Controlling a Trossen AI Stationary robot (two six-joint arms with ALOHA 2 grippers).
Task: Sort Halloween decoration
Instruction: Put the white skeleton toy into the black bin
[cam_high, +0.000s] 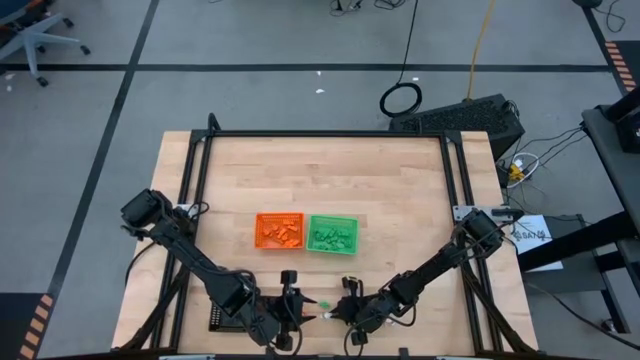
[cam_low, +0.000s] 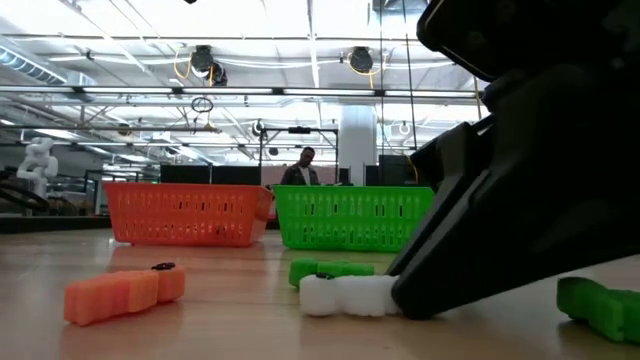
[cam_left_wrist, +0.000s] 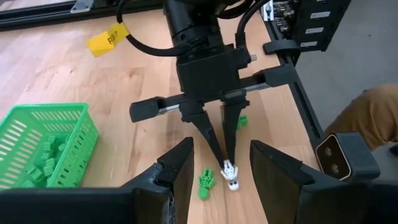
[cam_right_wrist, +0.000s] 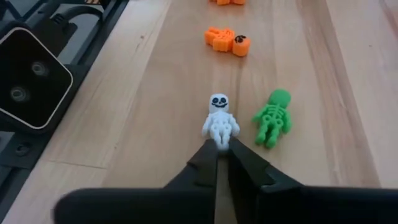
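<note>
On the left of the high view, your left gripper (cam_high: 289, 300) waits near the table's front edge, fingers apart and holding nothing, pointed across at the right arm's work.

Moving right, an orange trinket (cam_right_wrist: 227, 39) lies on the bare wood, with more orange pieces just past it. The orange tray (cam_high: 279, 231) and green tray (cam_high: 332, 233) sit side by side mid-table, each already holding pieces of its own colour.

Next comes a white skeleton (cam_right_wrist: 219, 119) lying flat on the wood, head away from the right arm, with a green skeleton (cam_right_wrist: 272, 116) just beside it but apart.

Your right gripper (cam_right_wrist: 217, 154) is down at table level, fingers nearly together and pinching the white skeleton at its leg end. The right wrist view shows only the tips on the figure, so I judge the grip shallow.

Risks from here:
- A hold on the thin legs alone may let the figure pivot or drop on lifting.
- The fingertips sit close to the wood; pressing lower could scrape the table.
- The green skeleton lies near enough to be knocked if the gripper swings sideways.
- No white tray is visible; a white piece could end in the wrong colour.
</note>
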